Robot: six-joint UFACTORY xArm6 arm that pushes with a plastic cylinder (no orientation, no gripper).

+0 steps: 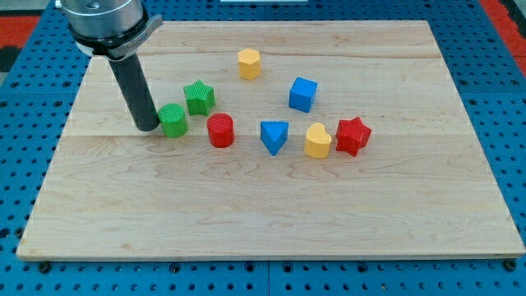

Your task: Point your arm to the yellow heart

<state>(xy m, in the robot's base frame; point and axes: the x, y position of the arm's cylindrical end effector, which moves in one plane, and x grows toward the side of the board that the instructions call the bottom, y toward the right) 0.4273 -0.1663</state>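
While our rod stands near the view's upper left of the desk (pixel 123 214), our tip (pixel 148 127) rests just beside the green cylinder (pixel 173 120), on its left side, touching it or very nearly so; we cannot tell which. We carry no gripper, only this dark rod, so nothing is grasped. The yellow heart (pixel 317 141) lies well apart from our tip, right of the desk's middle, with several blocks between it and the rod. Just to its right sits the red star (pixel 353 136), close enough that the two seem to touch. To the heart's left is the blue triangle (pixel 274 136), near but apart. Above the heart, toward the view's top, stands the blue cube (pixel 302 94). Farther up and left is the yellow hexagon (pixel 249 63), alone near the top edge. The red cylinder (pixel 220 130) sits between the green cylinder and the blue triangle. The green star (pixel 199 98) lies just above and right of the green cylinder, close beside it. Around the desk we see a blue perforated surface (pixel 25 107).
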